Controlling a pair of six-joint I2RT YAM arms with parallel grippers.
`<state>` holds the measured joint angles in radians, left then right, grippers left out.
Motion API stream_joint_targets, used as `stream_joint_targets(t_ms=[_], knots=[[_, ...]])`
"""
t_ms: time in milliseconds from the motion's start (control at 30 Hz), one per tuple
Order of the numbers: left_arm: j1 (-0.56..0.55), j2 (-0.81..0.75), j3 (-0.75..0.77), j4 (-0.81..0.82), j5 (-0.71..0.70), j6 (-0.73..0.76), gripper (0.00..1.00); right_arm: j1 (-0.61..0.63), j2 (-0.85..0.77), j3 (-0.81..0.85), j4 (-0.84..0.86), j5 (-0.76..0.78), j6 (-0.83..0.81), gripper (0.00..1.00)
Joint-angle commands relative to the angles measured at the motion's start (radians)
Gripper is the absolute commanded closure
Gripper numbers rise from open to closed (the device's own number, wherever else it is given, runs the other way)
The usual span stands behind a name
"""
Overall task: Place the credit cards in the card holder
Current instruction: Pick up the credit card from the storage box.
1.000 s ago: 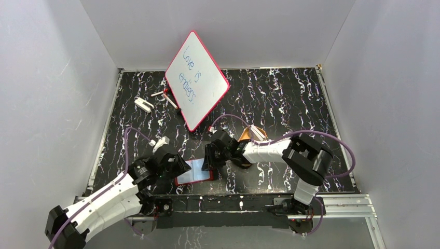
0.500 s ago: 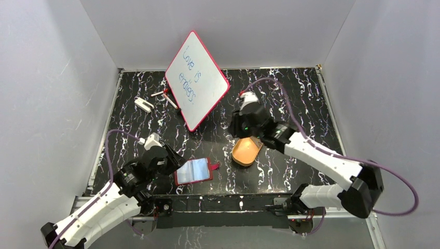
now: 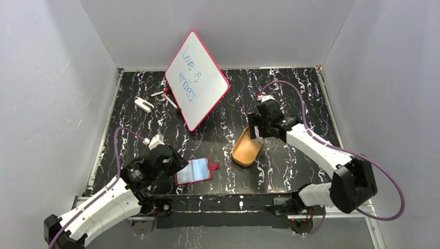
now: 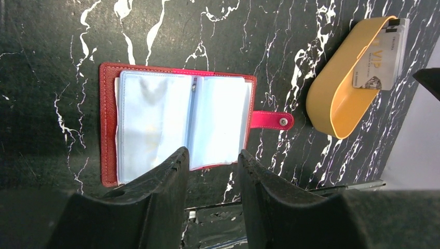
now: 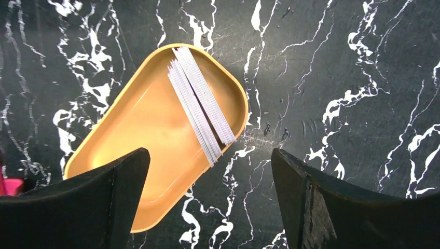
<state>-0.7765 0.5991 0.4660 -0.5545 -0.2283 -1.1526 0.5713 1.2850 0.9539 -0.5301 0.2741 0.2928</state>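
The card holder (image 4: 155, 119) lies open on the black marble table, dark red with pale blue clear sleeves, its snap tab pointing at the tray; it sits near the front edge (image 3: 194, 171). My left gripper (image 4: 212, 153) hovers at the holder's near edge (image 3: 175, 167), jaws parted, nothing between them. The credit cards (image 5: 200, 104) stand stacked on edge in the orange tray (image 5: 129, 135), one face showing in the left wrist view (image 4: 381, 57). My right gripper (image 5: 208, 153) hangs wide open above the tray's rim (image 3: 254, 127), holding nothing.
A red-framed whiteboard (image 3: 197, 80) leans at the back. Beside it lie markers (image 3: 165, 96) and a small white object (image 3: 143, 105). The orange tray (image 3: 245, 150) sits right of the card holder. A metal rail (image 3: 337, 199) runs along the front edge.
My right arm has left the card holder, swung back and right over the tray, and opened its jaws wide. The left gripper stayed by the holder and widened a little.
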Motion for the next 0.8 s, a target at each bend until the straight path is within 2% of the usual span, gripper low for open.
stream_joint_targets(t_ms=[0,200,367,767], knots=[[-0.004,0.023,-0.011,0.024,0.032,0.015,0.62,-0.002,0.059,0.006,0.031,0.034,-0.022,0.01],[-0.003,0.011,-0.041,0.043,0.049,0.003,0.62,-0.001,0.119,-0.003,0.06,0.058,-0.047,0.02],[-0.003,0.005,-0.058,0.047,0.058,-0.004,0.62,-0.001,0.166,-0.012,0.061,0.109,-0.049,0.11],[-0.003,0.017,-0.059,0.049,0.064,0.005,0.62,-0.002,0.181,-0.048,0.086,0.119,-0.059,0.16]])
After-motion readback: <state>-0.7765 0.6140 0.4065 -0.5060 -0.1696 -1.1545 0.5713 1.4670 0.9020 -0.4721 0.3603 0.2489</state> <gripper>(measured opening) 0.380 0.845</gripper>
